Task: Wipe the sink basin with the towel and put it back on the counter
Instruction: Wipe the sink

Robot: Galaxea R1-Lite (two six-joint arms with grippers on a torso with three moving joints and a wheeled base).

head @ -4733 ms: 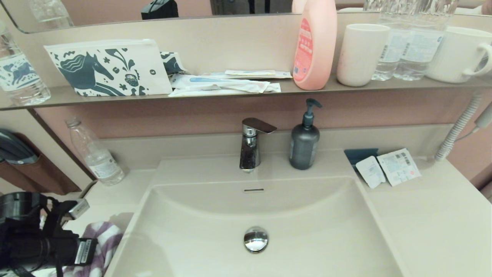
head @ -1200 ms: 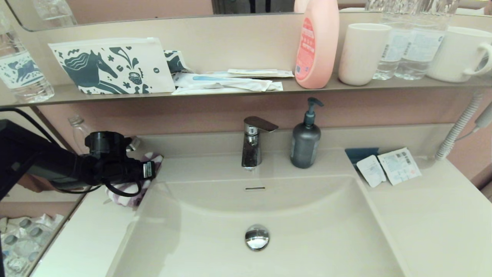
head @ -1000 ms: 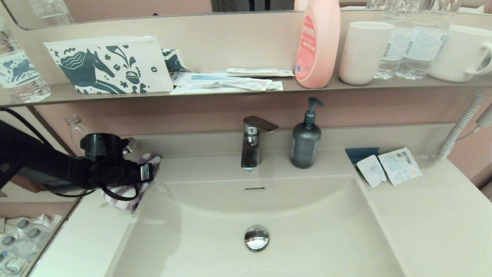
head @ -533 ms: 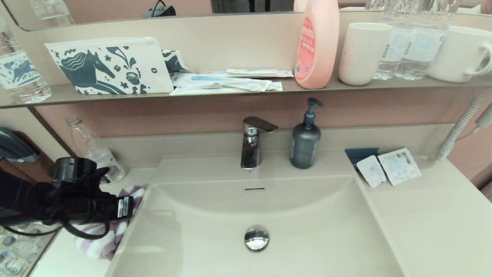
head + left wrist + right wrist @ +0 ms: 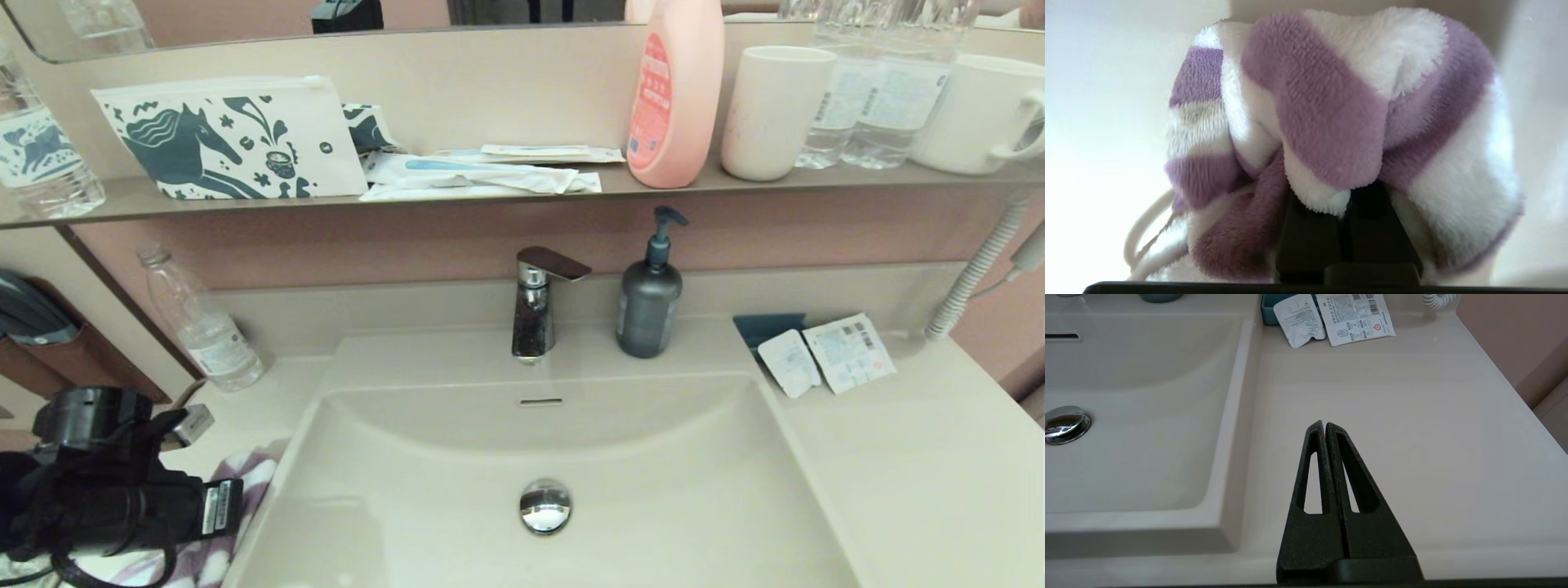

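Observation:
The purple-and-white striped towel (image 5: 249,478) is bunched over the counter (image 5: 269,392) left of the sink basin (image 5: 653,457), close to its front left rim. My left arm (image 5: 106,498) covers most of it in the head view. In the left wrist view the towel (image 5: 1331,110) wraps over the tips of my left gripper (image 5: 1347,196), whose fingers are shut on a fold of it. The basin holds only its chrome drain plug (image 5: 544,506). My right gripper (image 5: 1325,425) is shut and empty, above the counter (image 5: 1412,416) right of the basin; it is outside the head view.
A faucet (image 5: 535,306) and a dark soap dispenser (image 5: 648,298) stand behind the basin. A clear plastic bottle (image 5: 200,322) stands at the back left. Sachets (image 5: 824,355) lie at the back right. The shelf above carries a horse-print pouch (image 5: 229,139), a pink bottle (image 5: 673,90) and cups.
My left arm has drawn back from the basin's back left corner toward the front along the left counter, carrying the towel with it. The grip stayed shut.

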